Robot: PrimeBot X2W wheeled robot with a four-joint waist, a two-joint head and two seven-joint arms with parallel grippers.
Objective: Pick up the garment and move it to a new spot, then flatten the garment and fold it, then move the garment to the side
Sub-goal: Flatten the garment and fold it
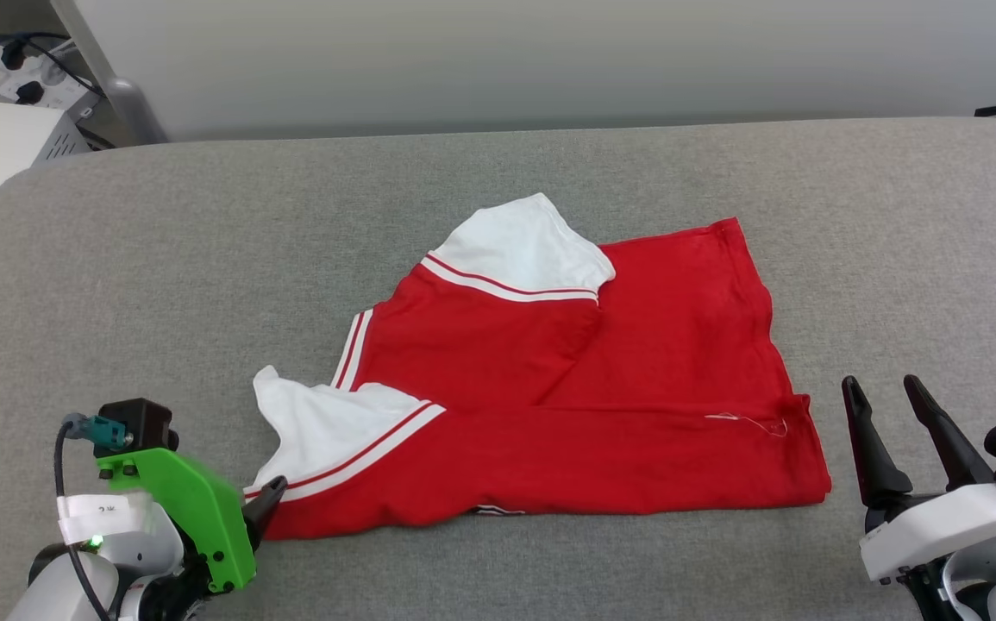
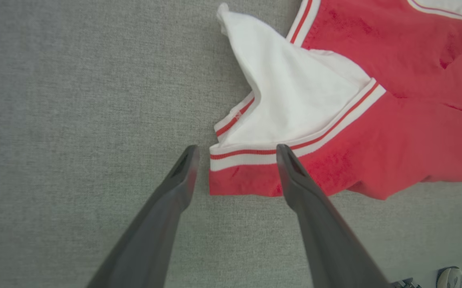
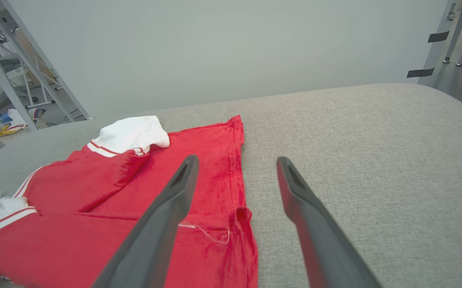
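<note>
Firstly, head view: garment (image 1: 592, 388), red with white striped sleeves, lying creased at mid-tabletop (image 1: 204, 259), nearer the near edge. Left jaws low beside its left sleeve hem; right jaws spread, apart from the cloth, toward the tabletop's right edge.
Next, left wrist view: jaws released and wide, straddling the striped hem corner of the garment (image 2: 375, 140), gripping nothing.
Lastly, right wrist view: jaws released and wide, above the garment's (image 3: 95, 232) right hem and bare tabletop; loose white thread (image 3: 205, 232) on the hem.

Red garment (image 1: 679, 345), white sleeves (image 1: 523, 241) with red-white striped trim; grey tabletop (image 1: 204, 259).
</note>
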